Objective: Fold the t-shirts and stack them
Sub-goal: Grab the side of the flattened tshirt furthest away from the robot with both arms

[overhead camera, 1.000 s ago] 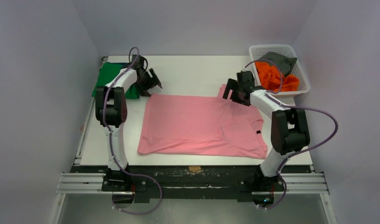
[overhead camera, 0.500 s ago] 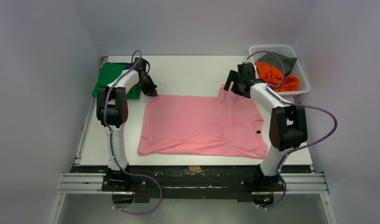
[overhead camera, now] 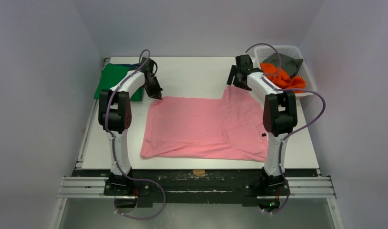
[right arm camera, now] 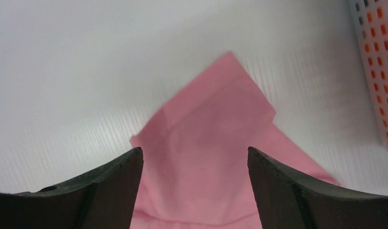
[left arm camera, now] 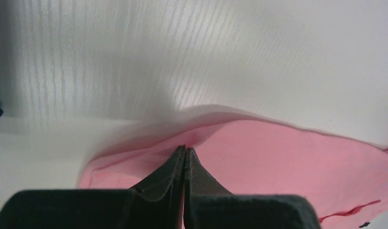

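Far left, a folded green t-shirt sits soft and matte on the far corner of the table. The left gripper is pinched tight on the far-left edge of the pink t-shirt, puckering the cloth. That shirt's thin jersey is spread mostly flat mid-table. The right gripper hangs over its sleeve, jaws wide, holding nothing. A white mesh basket holds a crumpled orange t-shirt and a grey t-shirt. The tabletop's white and finely ribbed, and the walls are plain and pale.

Far tabletop lies free; basket flanks right gripper.
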You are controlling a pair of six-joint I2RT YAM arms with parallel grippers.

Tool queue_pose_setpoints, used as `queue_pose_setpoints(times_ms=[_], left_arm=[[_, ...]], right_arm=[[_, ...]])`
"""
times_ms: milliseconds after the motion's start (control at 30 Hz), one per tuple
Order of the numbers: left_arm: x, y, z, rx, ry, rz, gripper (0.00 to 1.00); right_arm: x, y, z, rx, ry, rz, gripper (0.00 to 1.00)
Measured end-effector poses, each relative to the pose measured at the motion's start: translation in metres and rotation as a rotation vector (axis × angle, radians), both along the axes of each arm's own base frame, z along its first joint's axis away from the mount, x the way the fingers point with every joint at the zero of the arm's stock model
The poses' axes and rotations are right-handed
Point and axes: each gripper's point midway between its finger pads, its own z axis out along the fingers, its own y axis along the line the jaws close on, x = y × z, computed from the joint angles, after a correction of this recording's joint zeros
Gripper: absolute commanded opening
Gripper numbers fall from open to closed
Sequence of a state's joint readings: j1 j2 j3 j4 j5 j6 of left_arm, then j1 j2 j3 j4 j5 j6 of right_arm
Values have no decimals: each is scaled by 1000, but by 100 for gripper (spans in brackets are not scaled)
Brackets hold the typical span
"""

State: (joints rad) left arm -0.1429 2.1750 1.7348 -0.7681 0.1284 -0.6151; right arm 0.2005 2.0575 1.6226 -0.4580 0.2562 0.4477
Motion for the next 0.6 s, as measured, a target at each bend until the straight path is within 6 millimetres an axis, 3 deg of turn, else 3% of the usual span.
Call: queue_pose_setpoints(times_ms=[300,467,600], left_arm=[[-14,0,30,-5,-53,-18,0],[-19,-1,25,-5,-45,-35,0],[-25,-2,19,-1,-27,-45,0]], right_arm=[[54,-2,-26,-73,-5,-10,70],[74,-2,-46,-99,2,-19,68],[78,-3,-48,-102,-5,-32,61]])
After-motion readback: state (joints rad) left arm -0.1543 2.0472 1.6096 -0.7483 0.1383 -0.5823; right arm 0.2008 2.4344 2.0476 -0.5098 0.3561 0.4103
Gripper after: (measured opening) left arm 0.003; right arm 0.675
